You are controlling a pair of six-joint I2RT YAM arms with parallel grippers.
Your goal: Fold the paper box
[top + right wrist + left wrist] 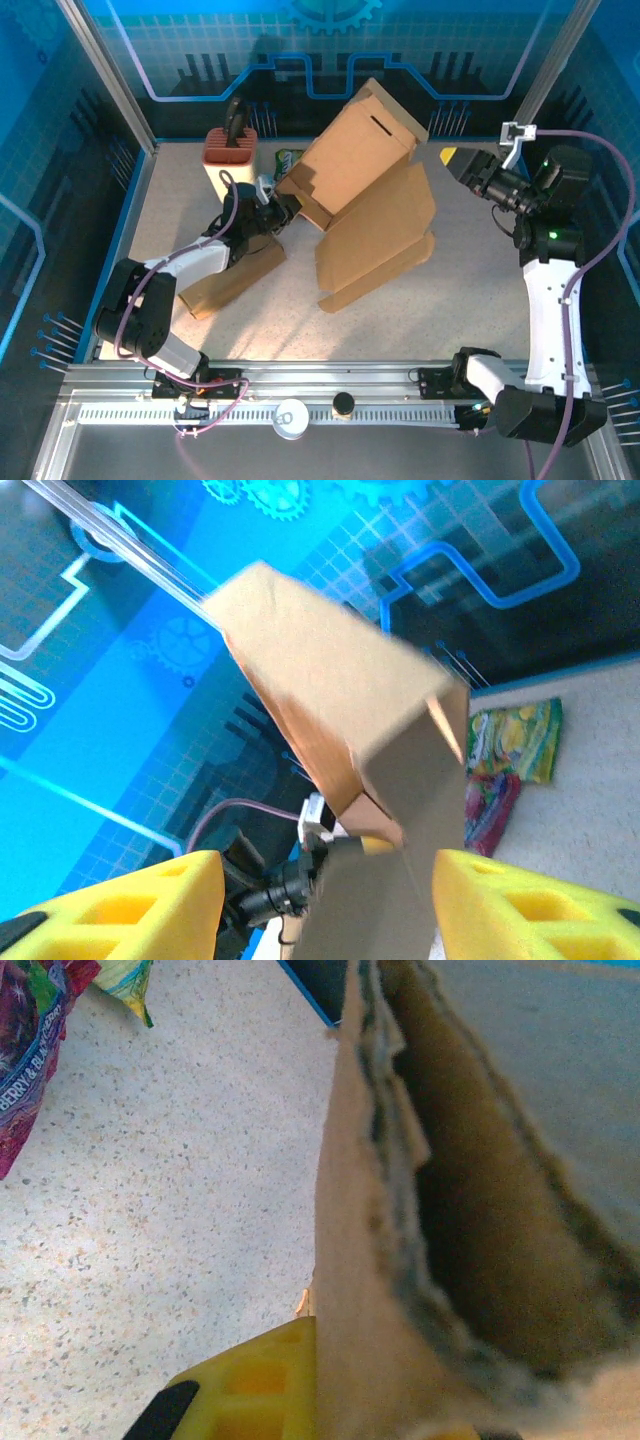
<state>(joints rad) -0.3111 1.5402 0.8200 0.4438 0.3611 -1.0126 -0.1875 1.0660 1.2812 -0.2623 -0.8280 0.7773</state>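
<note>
Pinching down on a cardboard edge, the left gripper [274, 207] is holding the paper box [360, 150] with its jaws closed tight. In the left wrist view one yellow finger [250, 1385] is pressing against the left face of the wall, and the box's shadowed inside is gaping just to the right of it. Above those fingers the box is rearing up at a tilt, its slotted top panel leaning away from them, while its lower flaps are spreading down onto the table [480, 290] to their right. Beyond and left of the fingers, snack bags [30, 1050] are lying on the speckled surface. The right gripper [452, 160] is hanging in the air just beside the box's far upper corner, its yellow fingers [140, 905] standing well apart. A cardboard flap is showing in the gap between them, though whether it is touching either pad cannot be told.
</note>
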